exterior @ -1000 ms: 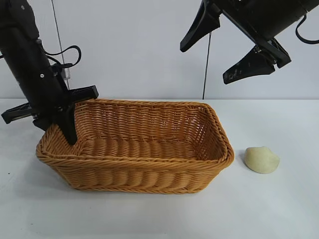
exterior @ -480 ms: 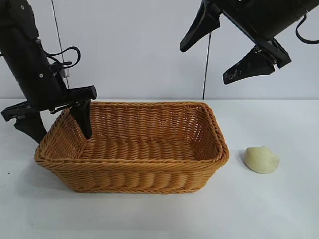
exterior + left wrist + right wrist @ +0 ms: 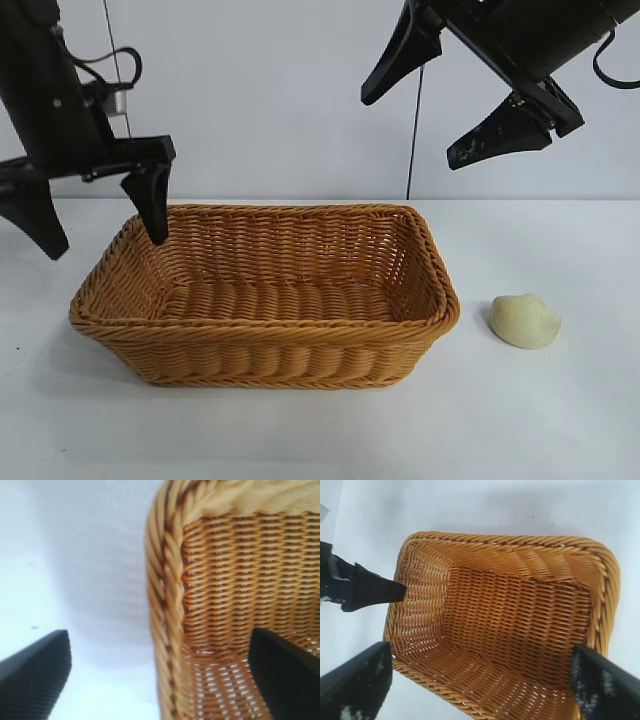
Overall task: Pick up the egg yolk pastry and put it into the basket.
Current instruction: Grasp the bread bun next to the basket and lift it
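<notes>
1. Left hand (image 3: 95,235) hangs wide open astride the left end of the basket (image 3: 265,355), one finger outside the rim and one just over the inside; a second ago it sat lower, gripping that end, and the basket was tipped; now the basket sits flat on the bench (image 3: 320,430), shifted slightly left.
2. Right hand (image 3: 455,125) hovers high above the basket's right end, spread wide, unchanged; the egg yolk pastry (image 3: 524,321) lies untouched on the bench, just right of the basket and apart from its wall.
3. Bare bench surrounds the pastry at front and right; the basket's braided rim is its nearest edge.
4. Left wrist view shows the rim corner (image 3: 167,600) between the two dark fingers (image 3: 35,675); right wrist view looks down into the basket (image 3: 510,547) and catches the left hand (image 3: 375,591) at its far end, but not the pastry.
</notes>
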{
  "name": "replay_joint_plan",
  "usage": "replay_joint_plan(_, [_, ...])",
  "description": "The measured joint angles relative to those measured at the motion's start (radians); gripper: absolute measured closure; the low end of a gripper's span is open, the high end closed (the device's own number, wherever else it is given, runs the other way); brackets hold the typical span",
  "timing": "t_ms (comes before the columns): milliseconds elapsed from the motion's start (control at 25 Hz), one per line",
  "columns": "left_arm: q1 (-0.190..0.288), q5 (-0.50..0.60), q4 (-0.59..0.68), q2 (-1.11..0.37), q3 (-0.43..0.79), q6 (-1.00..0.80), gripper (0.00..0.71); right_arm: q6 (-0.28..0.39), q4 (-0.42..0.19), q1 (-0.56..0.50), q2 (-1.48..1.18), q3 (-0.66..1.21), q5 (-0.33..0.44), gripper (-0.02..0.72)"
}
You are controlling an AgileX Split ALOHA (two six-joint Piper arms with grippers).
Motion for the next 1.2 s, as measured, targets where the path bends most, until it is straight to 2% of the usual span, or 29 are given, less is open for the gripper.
replay_joint_plan(200, [0.0,0.062,0.09,-0.008,-0.148,0.0,0.018,0.0,0.0,0.0,0.0,0.0,0.0,0.018])
replay_joint_plan(480, [0.012,0.067,0.214,-0.01,-0.186,0.0,0.018,0.0,0.0,0.0,0.0,0.0,0.001,0.018])
replay_joint_plan(640, [0.079,0.067,0.239,-0.012,-0.187,0.0,0.018,0.0,0.0,0.0,0.0,0.0,0.001,0.018])
replay_joint_plan(880, [0.208,0.068,0.227,-0.012,-0.187,0.0,0.018,0.0,0.0,0.0,0.0,0.0,0.001,0.018])
replay_joint_plan(1000, [0.231,0.069,0.187,-0.024,-0.182,0.0,0.018,0.0,0.0,0.0,0.0,0.0,0.001,0.018])
replay_joint_plan(1200, [0.229,0.068,0.175,-0.12,-0.075,0.02,0.018,0.0,0.0,0.0,0.0,0.0,0.001,0.018])
